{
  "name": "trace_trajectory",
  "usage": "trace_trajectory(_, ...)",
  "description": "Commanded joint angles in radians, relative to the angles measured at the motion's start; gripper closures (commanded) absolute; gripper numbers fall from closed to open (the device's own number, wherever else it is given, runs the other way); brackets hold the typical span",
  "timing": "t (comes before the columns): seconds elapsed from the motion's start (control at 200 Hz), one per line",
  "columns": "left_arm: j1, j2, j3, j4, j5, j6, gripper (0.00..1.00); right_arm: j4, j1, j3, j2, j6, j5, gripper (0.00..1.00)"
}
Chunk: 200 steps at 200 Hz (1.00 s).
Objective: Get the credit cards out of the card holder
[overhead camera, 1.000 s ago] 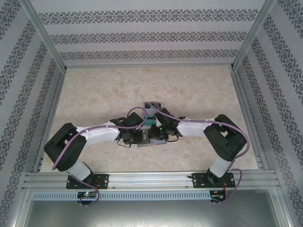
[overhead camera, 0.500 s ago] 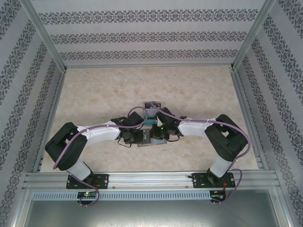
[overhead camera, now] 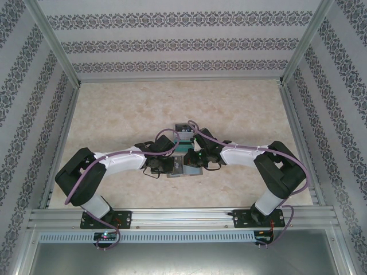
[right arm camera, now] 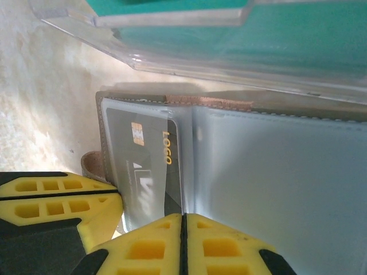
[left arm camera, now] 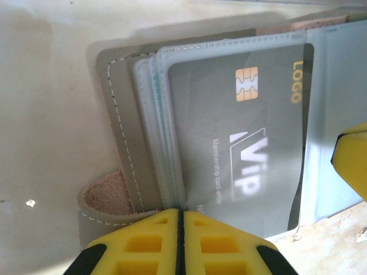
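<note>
The wallet point(left arm camera: 117, 114) lies open on the desk point(overhead camera: 114, 114), nearer the near edge than the far one and about midway between the left and right edges. Both arms are bent in over it. A grey card point(left arm camera: 241, 143) with a gold chip sits in a clear sleeve on the wallet's left half, not yet out. A teal thing point(right arm camera: 298, 40) sits beyond the wallet's far edge, in a separate clear plastic box.

The left gripper point(left arm camera: 180, 216) is clenched, its yellow tips pressed together right at the near edge of the sleeves. The right gripper point(right arm camera: 183, 220) is clenched too, its tips meeting at the edge of the sleeve that holds the grey card. Whether either has plastic or card nipped between its tips I cannot tell (the seam is too tight to see into).

The main risk, I judge, is that a pull drags the whole wallet or stretches a sleeve, if the pinch has caught plastic rather than card. The grippers are also just beside each other, so a sideways move could knock them together.
</note>
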Motion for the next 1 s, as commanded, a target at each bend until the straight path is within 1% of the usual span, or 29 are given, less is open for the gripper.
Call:
trace_trajectory(0.0,0.006,0.011,0.011,-0.027,-0.015,-0.001,0.92,0.014,0.011,0.005,0.002,-0.011,-0.016,0.9)
trace_trajectory(0.335,0.008,-0.026,0.069,-0.067,-0.035,0.011,0.86,0.013,0.023,0.018,0.013,-0.007,-0.013,0.88)
trace_trajectory(0.485,0.021,-0.022,0.076,-0.068,-0.037,0.014,0.86,0.009,0.025,0.018,0.013,-0.004,-0.008,0.86)
trace_trajectory(0.595,0.028,-0.02,0.073,-0.06,-0.039,0.013,0.88,0.012,0.027,0.018,0.018,-0.005,-0.007,0.86)
trace_trajectory(0.669,0.029,-0.013,0.065,-0.06,-0.039,0.015,0.92,0.012,0.026,0.022,0.021,-0.006,-0.009,0.86)
trace_trajectory(0.994,0.031,0.01,0.027,-0.048,-0.039,0.001,0.96,0.014,0.03,0.035,0.034,-0.006,-0.014,0.86)
